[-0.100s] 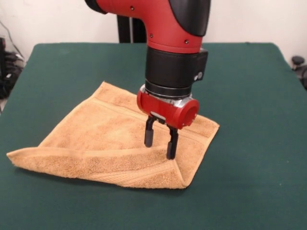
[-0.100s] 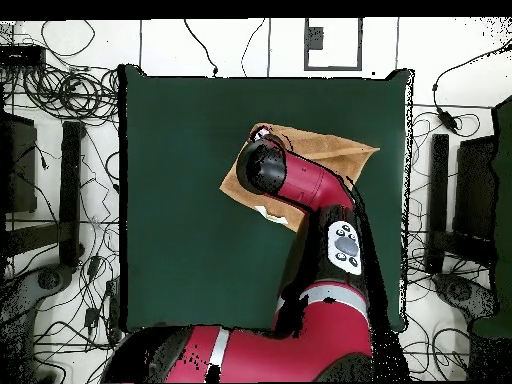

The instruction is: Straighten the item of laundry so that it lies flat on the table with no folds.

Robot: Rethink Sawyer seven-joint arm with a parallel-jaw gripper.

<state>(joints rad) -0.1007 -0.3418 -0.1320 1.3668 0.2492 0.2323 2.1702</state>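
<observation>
Hovering open and empty over the folded towel [image 1: 120, 143], the gripper [image 1: 160, 146] risks pinching both layers, keeping the fold.

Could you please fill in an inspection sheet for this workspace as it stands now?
Surface: green table, bare apart from the towel.
Job's things: orange-tan towel, not flat; near edge folded over in a thick band.
Clutter: nothing seen on the table.
Gripper: gripper open, tips at the towel by the fold; contact unclear.
Cables: many tangled cables on the floor around the table.
Surroundings: white wall behind; dark equipment beside the table.
</observation>
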